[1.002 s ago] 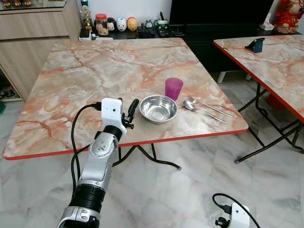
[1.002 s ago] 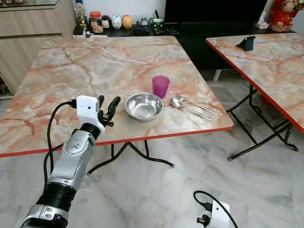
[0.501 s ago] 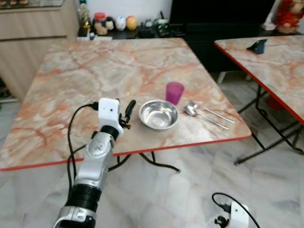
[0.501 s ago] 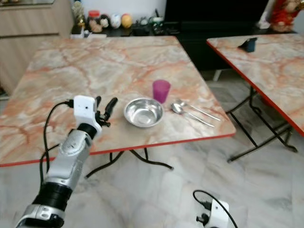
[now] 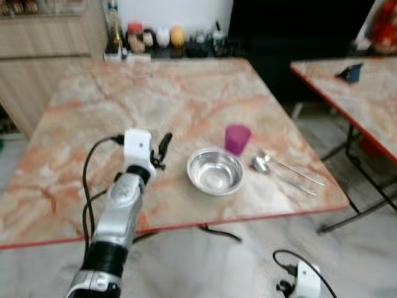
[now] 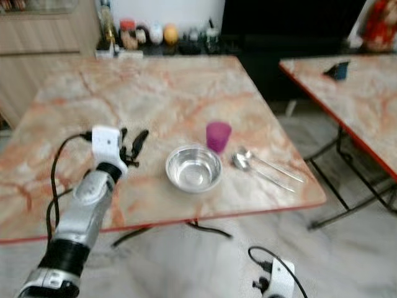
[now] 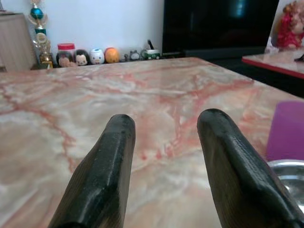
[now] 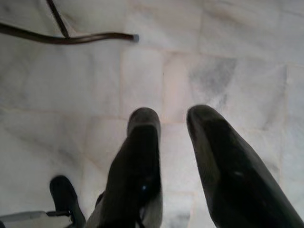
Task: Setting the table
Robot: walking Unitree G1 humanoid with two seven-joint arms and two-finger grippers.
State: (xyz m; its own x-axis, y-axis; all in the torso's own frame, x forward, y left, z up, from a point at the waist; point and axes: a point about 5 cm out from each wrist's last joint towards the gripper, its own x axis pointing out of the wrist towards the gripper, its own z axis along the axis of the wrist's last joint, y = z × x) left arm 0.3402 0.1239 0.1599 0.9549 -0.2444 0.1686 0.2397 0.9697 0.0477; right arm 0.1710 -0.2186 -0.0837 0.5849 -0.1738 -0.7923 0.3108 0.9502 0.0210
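- Progress: one place setting appears already laid near the front right corner of the square marble-patterned folding table with a red edge (image 5: 124, 99). Judged from the layout, the bulk of the task looks done; what is left, if anything, cannot be read from the pictures.
- Round stainless-steel bowl (image 5: 215, 172): one, upright and empty, near the front edge of the table.
- Translucent purple plastic cup (image 5: 237, 138): one, upright, just behind the bowl and slightly to its right, close to its rim; whether they touch cannot be told.
- Long-handled metal utensils (image 5: 282, 174): two, side by side just to the right of the bowl, heads toward the cup and handles running toward the table's right edge. The nearer one reads as a spoon; the other is too blurred to identify.
- Left gripper (image 5: 164, 148): raised over the table top, to the left of the bowl and apart from it. In the left wrist view its two black fingers (image 7: 107, 175) stand spread with nothing between them, and the bowl's rim and the cup lie off to one side.
- Right gripper (image 8: 171, 156): hangs idle low beside the robot, above the pale tiled floor (image 8: 237, 42); its fingers are parted and empty.
- Second marble-patterned table (image 5: 366, 102): one, well apart to the right, with a small dark object on it.
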